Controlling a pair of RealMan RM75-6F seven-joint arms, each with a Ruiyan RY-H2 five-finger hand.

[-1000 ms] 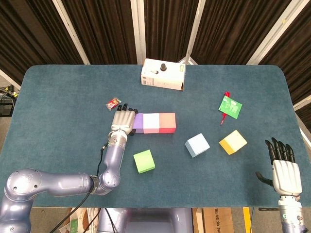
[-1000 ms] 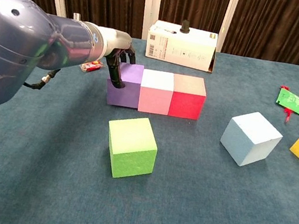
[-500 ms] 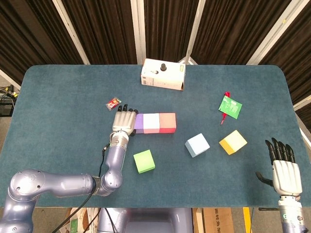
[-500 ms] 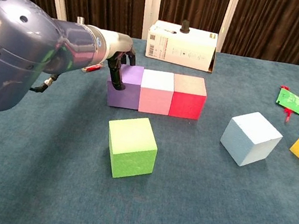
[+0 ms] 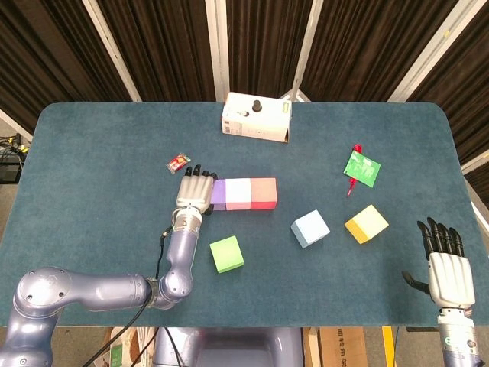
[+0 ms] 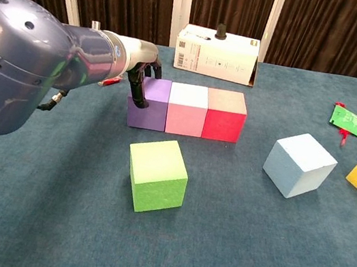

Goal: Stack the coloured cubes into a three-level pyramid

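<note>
The bottom level was laid: purple cube, pink cube and red cube stood in a touching row near the middle of the surface, parallel to its far edge. The left hand lay against the purple end of the row, thumb and fingers bent around the purple cube; the chest view showed its dark thumb at the cube's near face and its fingers behind the cube. Judgement: the hand was there to square the row and close gaps, so the second level would sit flat.

Three cubes lay loose toward the near edge: green cube just in front of the row, light blue cube and yellow cube further toward the right edge. These presumably make up levels two and three. The green one was nearest the left hand.

The right hand was at the near right corner, fingers spread, empty.
</note>
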